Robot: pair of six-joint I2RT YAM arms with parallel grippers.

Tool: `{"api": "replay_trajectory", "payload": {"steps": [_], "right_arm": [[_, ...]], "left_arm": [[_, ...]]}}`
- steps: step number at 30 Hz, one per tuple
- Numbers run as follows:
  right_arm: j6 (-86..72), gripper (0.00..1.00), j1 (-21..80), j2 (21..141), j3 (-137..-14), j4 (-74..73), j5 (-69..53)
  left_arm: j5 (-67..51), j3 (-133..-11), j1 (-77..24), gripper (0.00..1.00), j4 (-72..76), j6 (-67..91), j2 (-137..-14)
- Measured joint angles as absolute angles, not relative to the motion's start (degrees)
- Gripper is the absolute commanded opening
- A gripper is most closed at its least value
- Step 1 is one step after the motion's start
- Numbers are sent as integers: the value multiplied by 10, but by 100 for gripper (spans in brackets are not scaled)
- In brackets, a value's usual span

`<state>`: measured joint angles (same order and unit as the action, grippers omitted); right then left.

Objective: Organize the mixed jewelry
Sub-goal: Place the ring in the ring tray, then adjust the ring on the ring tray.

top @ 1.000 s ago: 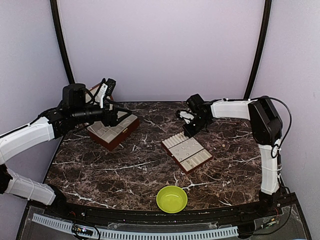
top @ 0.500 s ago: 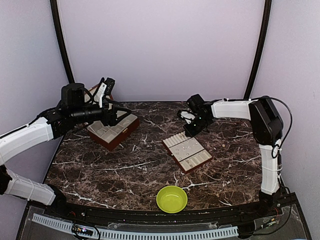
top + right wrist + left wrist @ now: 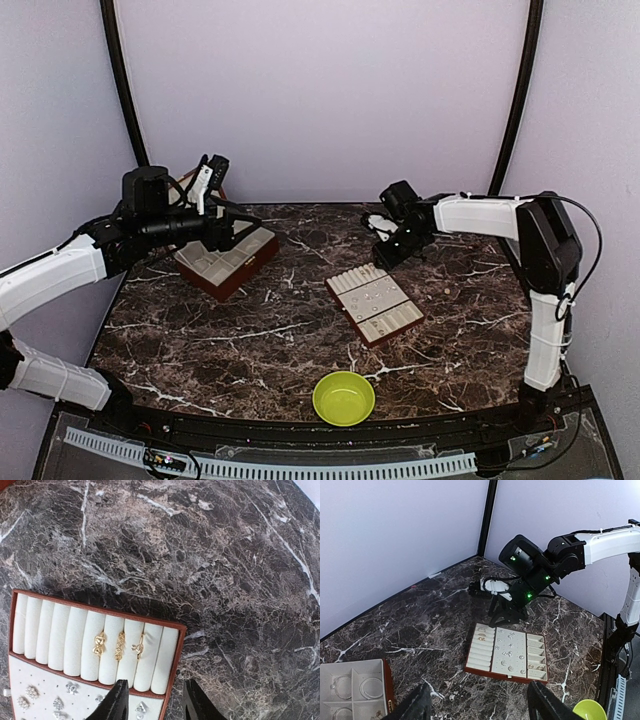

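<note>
right tool point(image 3: 154, 685) backed off tray point(image 3: 55, 635) far edge, marble point(image 3: 225, 555) beyond

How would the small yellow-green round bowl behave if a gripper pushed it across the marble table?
The yellow-green round bowl looks thin-walled and empty, so probably light. The dark marble tabletop looks polished, so a push would likely slide it, perhaps spinning. It sits low and wide, so tipping seems unlikely.

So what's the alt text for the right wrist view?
Three small gold rings sit tucked in the cream padded rows of a brown-edged tray on a dark marble table. The right gripper shows at the bottom edge, open and empty.
</note>
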<state>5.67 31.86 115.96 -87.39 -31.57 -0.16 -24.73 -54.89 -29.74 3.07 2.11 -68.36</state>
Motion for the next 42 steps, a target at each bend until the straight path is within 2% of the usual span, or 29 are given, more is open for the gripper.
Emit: {"api": "replay_trajectory", "payload": {"steps": [6,20,35,42], "right_arm": [[46,43,319,1135,-873,-313,-4],[-27,19,306,1107,-856,-268,3],[-42,13,308,1145,-856,-267,-49],[-42,12,310,1168,-862,-266,-54]], "left_arm": [[-243,-547,-297,68,31,21,-680],[-202,-545,-297,69,28,21,-674],[-188,-545,-297,69,22,21,-674],[-188,-545,-297,69,19,21,-674]]}}
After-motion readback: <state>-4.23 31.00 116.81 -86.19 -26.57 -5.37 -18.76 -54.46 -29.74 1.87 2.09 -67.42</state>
